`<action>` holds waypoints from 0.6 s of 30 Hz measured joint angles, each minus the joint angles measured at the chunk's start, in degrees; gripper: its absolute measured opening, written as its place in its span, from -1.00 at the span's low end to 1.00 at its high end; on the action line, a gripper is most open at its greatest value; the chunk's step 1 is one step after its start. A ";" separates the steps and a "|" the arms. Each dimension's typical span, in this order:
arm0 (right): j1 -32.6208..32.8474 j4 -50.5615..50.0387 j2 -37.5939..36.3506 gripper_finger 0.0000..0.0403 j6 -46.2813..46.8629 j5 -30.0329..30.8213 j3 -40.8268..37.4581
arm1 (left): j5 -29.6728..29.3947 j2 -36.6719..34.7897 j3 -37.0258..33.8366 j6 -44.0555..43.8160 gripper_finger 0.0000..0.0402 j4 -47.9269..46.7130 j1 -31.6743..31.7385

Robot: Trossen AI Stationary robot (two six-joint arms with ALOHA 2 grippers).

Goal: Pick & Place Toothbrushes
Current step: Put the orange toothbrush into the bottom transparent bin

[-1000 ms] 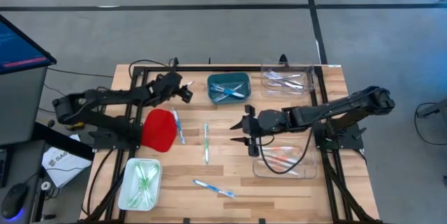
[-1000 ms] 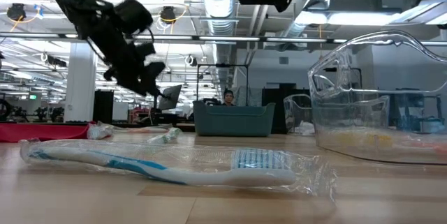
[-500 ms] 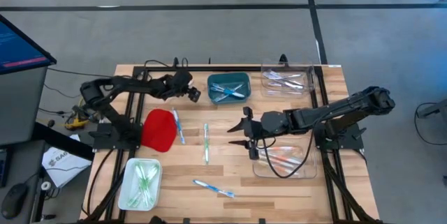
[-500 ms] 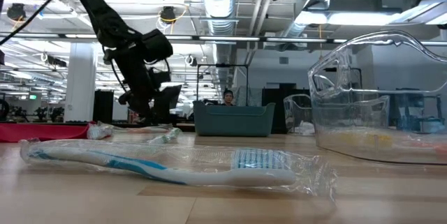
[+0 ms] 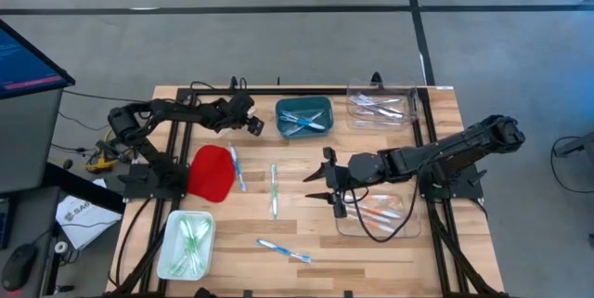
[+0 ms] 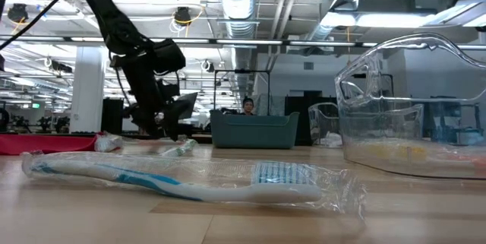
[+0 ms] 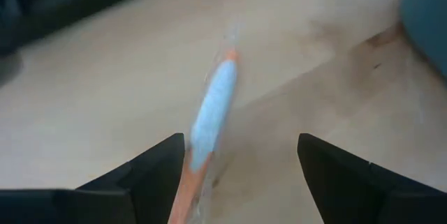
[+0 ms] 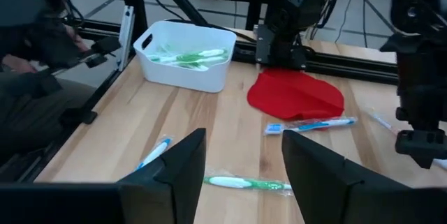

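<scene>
My left gripper [image 5: 253,124] hangs low over the table just left of the teal bin [image 5: 303,117], open. A wrapped orange and light-blue toothbrush [image 7: 211,109] lies on the wood between its fingers [image 7: 241,140]; whether they touch it I cannot tell. My right gripper [image 5: 320,187] hovers open above the table's middle, holding nothing. Loose toothbrushes lie flat on the table: a blue one [image 5: 237,168] beside the red cloth [image 5: 212,173], a green one [image 5: 274,191], and a blue one [image 5: 285,252] near the front edge.
A white bin [image 5: 187,244] with green toothbrushes stands at the front left. A clear bin [image 5: 380,106] sits at the back right. Another clear bin [image 5: 376,213] with orange ones is under the right arm. Black frames and cables line the table's far edge and sides.
My left gripper has come down toward the table and a little toward the teal bin, tipping its fingers further downward, and has then stayed low over the wood.
</scene>
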 joint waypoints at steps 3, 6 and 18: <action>0.38 0.00 0.00 -0.10 0.02 -0.02 0.00 | 1.90 0.00 -0.14 -0.80 0.37 -1.58 1.21; 0.76 0.01 0.00 -0.11 0.07 -0.04 0.00 | 2.49 -0.01 -0.85 -0.89 0.37 -1.63 1.77; 0.76 0.66 0.00 -0.10 -0.15 0.00 0.02 | 3.53 -0.33 -4.48 -2.71 0.09 -0.33 1.41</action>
